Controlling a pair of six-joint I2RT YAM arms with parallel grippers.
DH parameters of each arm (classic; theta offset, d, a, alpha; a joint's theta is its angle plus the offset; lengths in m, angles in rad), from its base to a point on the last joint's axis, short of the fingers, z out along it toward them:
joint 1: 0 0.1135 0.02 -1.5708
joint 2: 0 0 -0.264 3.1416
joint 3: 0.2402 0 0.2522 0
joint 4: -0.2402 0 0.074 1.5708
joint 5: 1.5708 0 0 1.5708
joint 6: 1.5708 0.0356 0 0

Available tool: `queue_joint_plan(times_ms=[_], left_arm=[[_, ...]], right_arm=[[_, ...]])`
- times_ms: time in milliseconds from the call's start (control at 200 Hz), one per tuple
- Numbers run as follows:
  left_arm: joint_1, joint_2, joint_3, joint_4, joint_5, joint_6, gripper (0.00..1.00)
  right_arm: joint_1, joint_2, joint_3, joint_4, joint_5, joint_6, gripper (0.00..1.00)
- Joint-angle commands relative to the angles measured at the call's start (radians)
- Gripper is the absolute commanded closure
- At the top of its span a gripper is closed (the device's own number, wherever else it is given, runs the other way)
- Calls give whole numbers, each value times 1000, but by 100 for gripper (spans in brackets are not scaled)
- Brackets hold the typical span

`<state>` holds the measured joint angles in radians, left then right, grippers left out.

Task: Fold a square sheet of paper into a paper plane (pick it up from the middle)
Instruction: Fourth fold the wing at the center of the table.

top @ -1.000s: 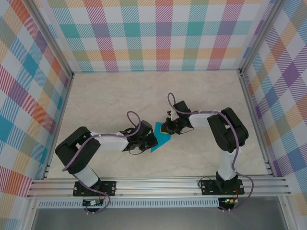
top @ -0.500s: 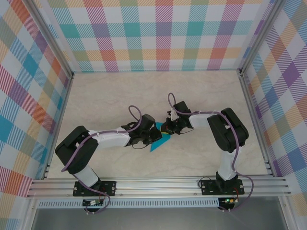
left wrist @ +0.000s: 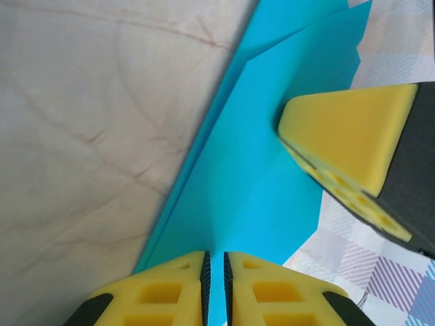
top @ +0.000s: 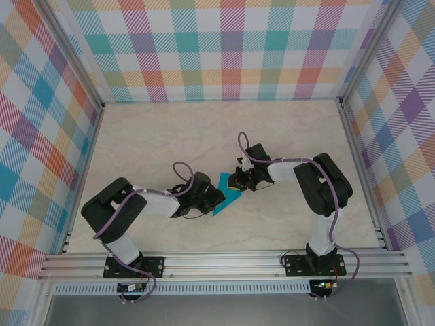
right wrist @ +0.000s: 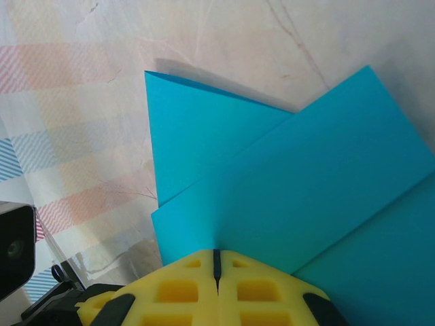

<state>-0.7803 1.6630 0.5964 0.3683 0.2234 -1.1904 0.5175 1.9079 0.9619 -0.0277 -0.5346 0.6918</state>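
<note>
The teal-blue square sheet of paper [top: 229,195] lies folded into overlapping layers on the table between my two grippers. The left gripper [top: 215,199] is at its left edge. In the left wrist view the left gripper [left wrist: 214,261] has its jaws a narrow slit apart over the paper [left wrist: 258,170], and blue shows through the slit. The right gripper [top: 236,182] is at the paper's far right part. Its jaws [right wrist: 217,252] are fully shut, tips pressed onto the paper [right wrist: 306,190]. One right finger [left wrist: 346,142] shows touching the sheet.
The beige marbled table [top: 170,136] is bare around the paper. Checked walls and aluminium rails [top: 360,170] enclose it on three sides. Both arm bases sit on the near rail [top: 217,261].
The left gripper slid toward the far side along the paper, then came back to the paper's left edge. Its jaws parted slightly. The right gripper and the paper stayed put.
</note>
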Motion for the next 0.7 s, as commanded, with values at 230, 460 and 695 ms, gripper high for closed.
queue_joint_plan(times_ms=[230, 460, 695], left_arm=[[-16, -121, -143, -134, 8, -37, 81], [-19, -241, -134, -195, -36, -11, 77], [-16, -245, -15, -176, -25, 11, 75]], right_arm=[[-4, 30, -6, -74, 114, -23, 100], [-4, 34, -6, -73, 111, -23, 100], [-4, 43, -2, -74, 109, -22, 100]])
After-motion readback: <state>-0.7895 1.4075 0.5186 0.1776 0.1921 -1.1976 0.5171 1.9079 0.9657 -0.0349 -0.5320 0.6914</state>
